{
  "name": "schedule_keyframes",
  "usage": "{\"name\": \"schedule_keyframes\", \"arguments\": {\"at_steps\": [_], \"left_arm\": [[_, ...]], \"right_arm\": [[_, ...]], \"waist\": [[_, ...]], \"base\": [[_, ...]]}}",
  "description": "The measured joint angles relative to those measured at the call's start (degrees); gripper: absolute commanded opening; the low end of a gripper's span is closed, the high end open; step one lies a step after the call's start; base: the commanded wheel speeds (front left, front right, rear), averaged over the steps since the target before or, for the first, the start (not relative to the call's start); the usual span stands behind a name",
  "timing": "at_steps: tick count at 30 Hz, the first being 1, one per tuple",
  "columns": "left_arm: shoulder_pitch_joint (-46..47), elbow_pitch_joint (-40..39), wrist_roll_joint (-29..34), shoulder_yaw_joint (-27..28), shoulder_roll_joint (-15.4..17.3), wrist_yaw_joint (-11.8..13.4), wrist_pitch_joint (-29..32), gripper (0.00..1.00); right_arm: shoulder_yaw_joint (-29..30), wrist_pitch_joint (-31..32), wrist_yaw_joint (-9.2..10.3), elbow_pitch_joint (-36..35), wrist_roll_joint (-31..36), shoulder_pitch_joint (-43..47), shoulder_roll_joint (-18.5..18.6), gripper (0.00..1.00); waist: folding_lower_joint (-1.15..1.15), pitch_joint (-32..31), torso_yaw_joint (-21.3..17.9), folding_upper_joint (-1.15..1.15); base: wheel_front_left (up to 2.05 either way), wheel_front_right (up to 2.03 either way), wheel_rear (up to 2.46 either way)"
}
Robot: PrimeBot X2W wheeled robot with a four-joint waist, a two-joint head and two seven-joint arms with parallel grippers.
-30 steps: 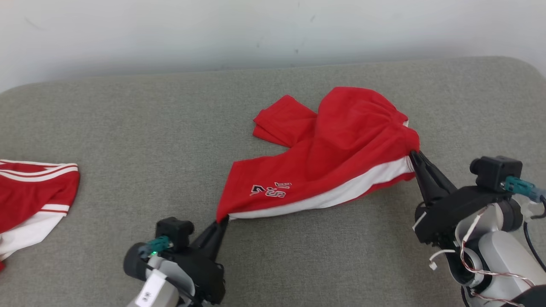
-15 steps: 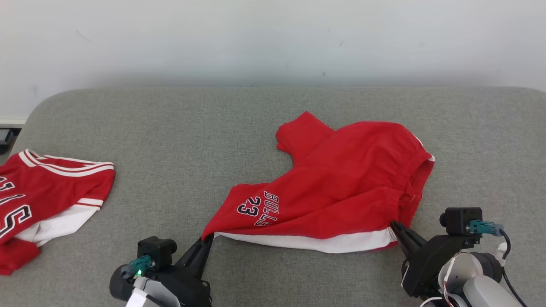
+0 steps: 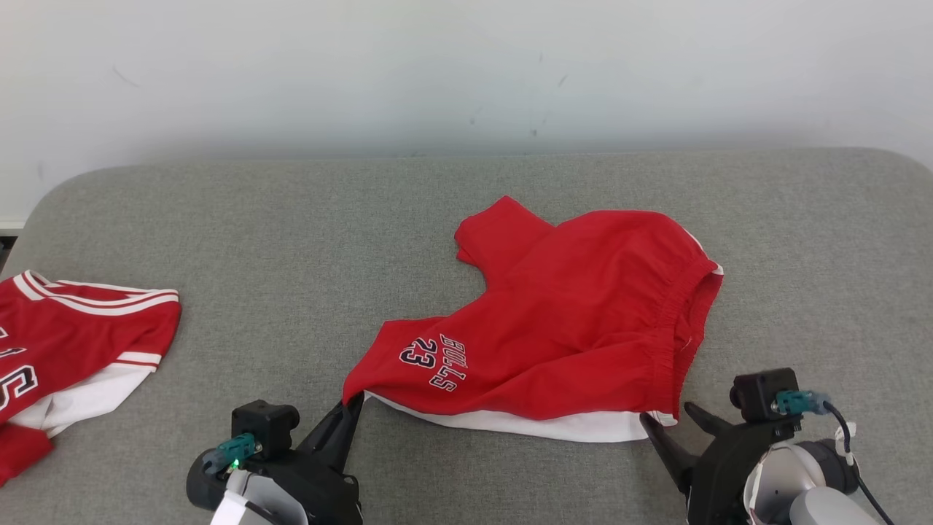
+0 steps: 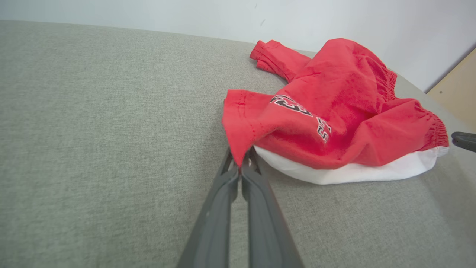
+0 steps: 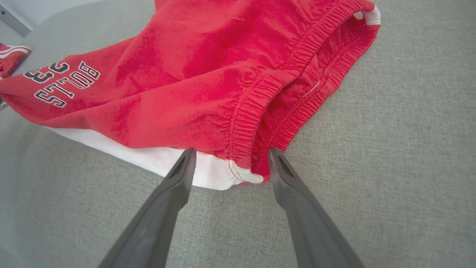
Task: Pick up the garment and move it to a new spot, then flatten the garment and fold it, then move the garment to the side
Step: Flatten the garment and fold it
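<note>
Head view: red basketball shorts with a white side stripe (image 3: 568, 321) lie mid grey fabric-covered table (image 3: 291, 240). The right gripper (image 3: 667, 413), clamped on their waistband a moment ago, now has jaws apart.

Left wrist view: the left gripper (image 4: 241, 163) has jaws pinching the leg hem.

Right wrist view: the waistband corner lies free, so a left tug could rumple them.

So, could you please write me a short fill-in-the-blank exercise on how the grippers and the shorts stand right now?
1. The left gripper is ____ on a leg-hem corner of the red shorts.
2. The right gripper is ____, with one finger on each side of the waistband corner.
3. The number printed on the shorts under "BULLS" is ____.
4. The red-and-white jersey lies on the robot's ____ side of the shorts.

Missing words: shut; open; 23; left
</note>
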State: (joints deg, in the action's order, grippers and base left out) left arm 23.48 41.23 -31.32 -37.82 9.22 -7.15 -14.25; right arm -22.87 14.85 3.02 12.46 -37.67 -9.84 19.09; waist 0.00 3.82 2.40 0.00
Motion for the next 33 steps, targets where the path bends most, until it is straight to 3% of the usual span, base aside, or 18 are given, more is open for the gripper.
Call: {"name": "schedule_keyframes", "arguments": {"at_steps": [8, 20, 21, 22, 23, 30, 31, 32, 33], "left_arm": [[0.0, -1.3, 0.0, 0.0, -0.4, 0.0, 0.0, 0.0], [0.3, -2.9, 0.0, -0.4, -0.5, 0.0, 0.0, 0.0], [0.3, -2.9, 0.0, -0.4, -0.5, 0.0, 0.0, 0.0], [0.3, -2.9, 0.0, -0.3, -0.5, 0.0, 0.0, 0.0], [0.3, -2.9, 0.0, -0.3, -0.4, 0.0, 0.0, 0.0], [0.2, -2.1, 0.0, -0.9, -0.1, 0.0, -0.1, 0.0], [0.1, -1.6, 0.0, -1.3, 0.1, 0.0, -0.1, 0.07], [0.1, -1.3, 0.1, -2.0, 0.3, 0.0, -0.1, 0.38], [0.0, -1.0, 0.6, -2.7, 0.5, 0.0, -0.1, 0.76]], "right_arm": [[-1.9, 2.9, 0.63, -1.4, 3.2, 1.1, 2.4, 1.0], [-3.7, 6.5, 1.59, 0.4, 5.5, -2.5, 2.4, 1.0], [-4.1, 6.9, 1.59, 0.5, 5.5, -2.7, 2.4, 0.71], [-4.4, 6.9, 1.59, 0.7, 5.6, -2.9, 2.3, 0.17], [-4.7, 7.1, 1.58, 0.9, 5.7, -3.0, 2.2, 0.0], [-4.3, 7.3, 1.58, 1.2, 5.8, -4.0, 1.8, 0.0], [-4.2, 7.3, 1.58, 1.4, 5.8, -4.2, 1.7, 0.0], [-4.0, 7.2, 1.58, 1.5, 5.7, -4.3, 1.6, 0.0], [-3.8, 6.8, 1.58, 1.7, 5.6, -4.3, 1.5, 0.0]], "waist": [[0.01, 0.3, 0.7, 0.0], [0.0, 2.0, 2.8, 0.0], [0.01, 2.1, 3.0, 0.0], [0.01, 2.2, 3.1, 0.0], [0.01, 2.3, 3.2, 0.0], [0.01, 2.3, 2.9, 0.0], [0.01, 2.2, 2.8, 0.0], [0.01, 2.2, 2.6, 0.0], [0.0, 2.1, 2.5, 0.0]], "base": [[0.0, 0.0, 0.0], [0.0, 0.0, 0.0], [0.0, 0.0, 0.0], [0.0, 0.0, 0.0], [0.0, 0.0, 0.0], [0.0, 0.0, 0.0], [0.0, 0.0, 0.0], [0.0, 0.0, 0.0], [0.0, 0.0, 0.0]]}}
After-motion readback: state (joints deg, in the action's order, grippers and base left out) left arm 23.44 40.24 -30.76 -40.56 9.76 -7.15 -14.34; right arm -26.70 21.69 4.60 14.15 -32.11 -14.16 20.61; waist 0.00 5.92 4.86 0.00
